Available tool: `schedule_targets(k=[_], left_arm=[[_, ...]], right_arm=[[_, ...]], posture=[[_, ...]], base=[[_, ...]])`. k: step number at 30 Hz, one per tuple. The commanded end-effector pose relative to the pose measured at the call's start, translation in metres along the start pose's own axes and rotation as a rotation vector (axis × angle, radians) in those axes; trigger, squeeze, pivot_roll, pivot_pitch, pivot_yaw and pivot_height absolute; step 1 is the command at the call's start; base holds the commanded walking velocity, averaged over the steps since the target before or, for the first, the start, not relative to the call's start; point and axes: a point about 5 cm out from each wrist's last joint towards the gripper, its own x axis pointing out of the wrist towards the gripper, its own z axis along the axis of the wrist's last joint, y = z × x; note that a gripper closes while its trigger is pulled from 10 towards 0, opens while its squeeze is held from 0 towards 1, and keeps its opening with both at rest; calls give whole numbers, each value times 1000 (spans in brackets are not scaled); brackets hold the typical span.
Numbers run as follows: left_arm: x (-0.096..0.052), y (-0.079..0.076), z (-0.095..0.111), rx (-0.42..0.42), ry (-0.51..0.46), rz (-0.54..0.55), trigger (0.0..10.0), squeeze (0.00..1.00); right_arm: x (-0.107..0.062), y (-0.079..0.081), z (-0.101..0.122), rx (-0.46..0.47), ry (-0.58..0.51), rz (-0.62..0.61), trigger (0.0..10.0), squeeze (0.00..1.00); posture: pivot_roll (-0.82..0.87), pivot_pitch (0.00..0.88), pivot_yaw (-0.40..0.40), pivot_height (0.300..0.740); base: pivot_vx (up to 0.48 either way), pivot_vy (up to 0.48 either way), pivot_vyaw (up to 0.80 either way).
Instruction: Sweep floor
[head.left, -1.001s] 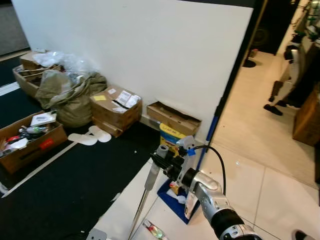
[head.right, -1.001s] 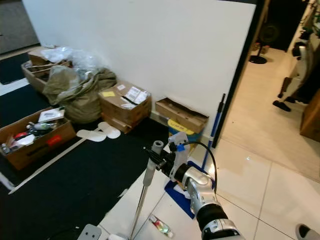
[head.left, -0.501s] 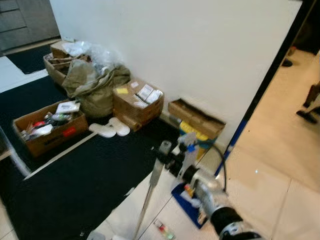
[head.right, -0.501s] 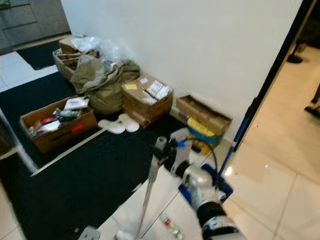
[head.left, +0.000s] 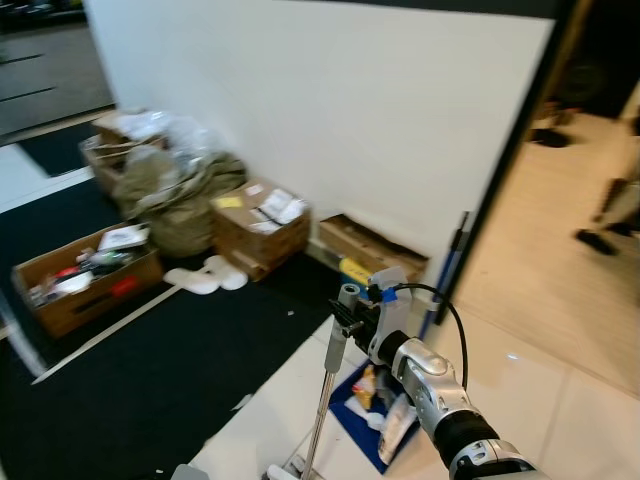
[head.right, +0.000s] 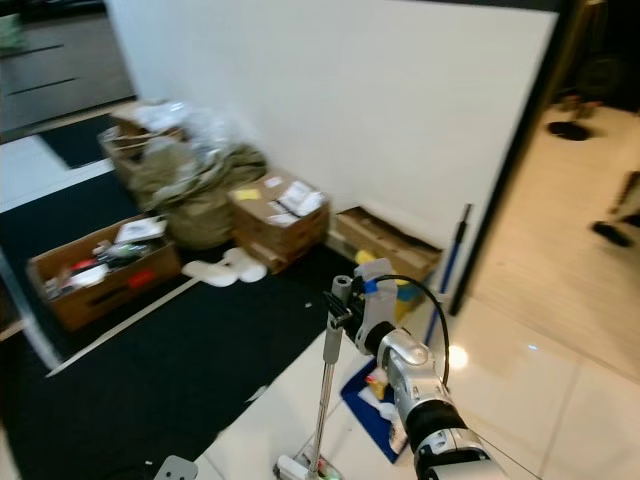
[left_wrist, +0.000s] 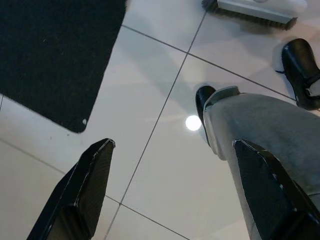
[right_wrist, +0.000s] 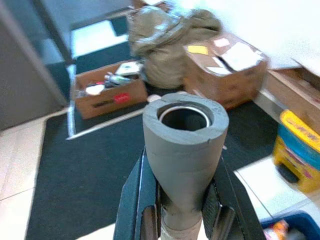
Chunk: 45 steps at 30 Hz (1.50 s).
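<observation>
My right gripper (head.left: 352, 316) is shut on the grey foam top of the broom handle (head.left: 329, 372), which stands almost upright over the white tiles. In the right wrist view its fingers (right_wrist: 136, 199) clamp both sides of the handle (right_wrist: 185, 145). The broom head (head.right: 298, 467) rests on the tiles at the edge of the black carpet (head.left: 150, 370). My left gripper (left_wrist: 174, 145) hangs open above the tiles, near a broom head (left_wrist: 252, 7) and a corner of the black mat (left_wrist: 55, 50).
Against the white wall are cardboard boxes (head.left: 258, 220), an olive bag (head.left: 170, 190), white slippers (head.left: 195, 278) and a leaning blue pole (head.left: 445, 270). A blue tray with litter (head.left: 350, 415) lies by my right arm. My own grey leg (left_wrist: 260, 125) and black feet stand close.
The whole view swung as my head turned. My right gripper kept its hold on the broom handle, and the handle stands more upright than before.
</observation>
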Motion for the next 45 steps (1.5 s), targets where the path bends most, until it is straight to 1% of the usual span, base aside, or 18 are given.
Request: schedule_targets(k=[1, 4, 7, 11, 15, 16, 18, 20, 21, 22, 24, 27, 28, 30, 33, 36, 40, 45], left_arm=[[-3, 5, -14, -10, 37, 4, 10000, 0], [-4, 7, -17, -13, 38, 5, 10000, 0], [-6, 11, -22, -8, 43, 7, 10000, 0], [-7, 13, -24, -3, 46, 11, 10000, 0], [-9, 16, -28, -6, 49, 22, 10000, 0], [-10, 19, -30, -4, 48, 32, 10000, 0], [-11, 22, -31, -2, 46, 41, 10000, 0], [-11, 22, -31, -2, 46, 41, 10000, 0], [-11, 26, -32, 3, 43, 50, 10000, 0], [-11, 26, -32, 3, 43, 50, 10000, 0], [-13, 36, -32, 14, 28, 78, 10000, 0], [-13, 36, -32, 14, 28, 78, 10000, 0], [-14, 43, -31, 23, 15, 93, 10000, 0], [-14, 43, -31, 23, 15, 93, 10000, 0], [-14, 48, -28, 31, 2, 100, 10000, 0], [-14, 48, -27, 33, 1, 101, 10000, 0], [-14, 50, -26, 38, -4, 98, 10000, 0], [-15, 50, -27, 40, -5, 96, 10000, 0]], right_arm=[[4, 5, -2, 30, 15, -12, 10000, 0], [5, 7, -4, 53, 22, -27, 10000, 0], [5, 8, -6, 47, 30, -52, 10000, 0], [5, 7, -5, 40, 29, -74, 10000, 0], [6, 5, -1, 44, 6, -115, 10000, 0], [7, 4, 4, 46, -31, -158, 10000, 0], [7, 2, 8, 42, -60, -194, 10000, 0], [7, 2, 8, 42, -60, -194, 10000, 0], [7, 0, 11, 16, -83, -235, 10000, 0], [7, 0, 11, 16, -83, -235, 10000, 0], [2, -11, 20, -42, -160, -357, 10000, 0], [2, -11, 20, -42, -160, -357, 10000, 0], [-6, -21, 29, -78, -246, -457, 10000, 0], [-6, -21, 29, -78, -246, -457, 10000, 0], [-18, -37, 43, -132, -356, -563, 10000, 0], [-20, -39, 46, -144, -370, -571, 10000, 0], [-21, -45, 62, -186, -424, -586, 10000, 0], [-20, -45, 71, -230, -450, -578, 10000, 0]], posture=[[-30, 13, -52, 740], [-29, 25, -51, 740], [-30, 54, -35, 740], [-30, 54, -35, 740], [-18, 78, -24, 740], [-2, 106, -14, 740], [-1, 110, -12, 740], [-1, 110, -12, 740], [5, 122, -5, 740], [5, 122, -5, 740], [16, 149, 12, 740], [16, 149, 12, 740], [21, 156, 21, 740], [21, 156, 21, 740], [23, 157, 27, 740], [24, 155, 28, 740], [30, 159, 31, 740], [33, 162, 34, 740]], base=[[0, 0, 0], [0, 0, 0], [0, 0, 0], [0, 0, 0], [0, 0, 0], [0, 0, 0], [0, 0, 0], [0, 0, 0], [0, 0, 0], [0, 0, 0], [0, 0, 0], [0, 0, 0], [0, 0, 0], [0, 0, 0], [0, 0, 0], [0, 0, 0], [0, 0, 0], [0, 0, 0]])
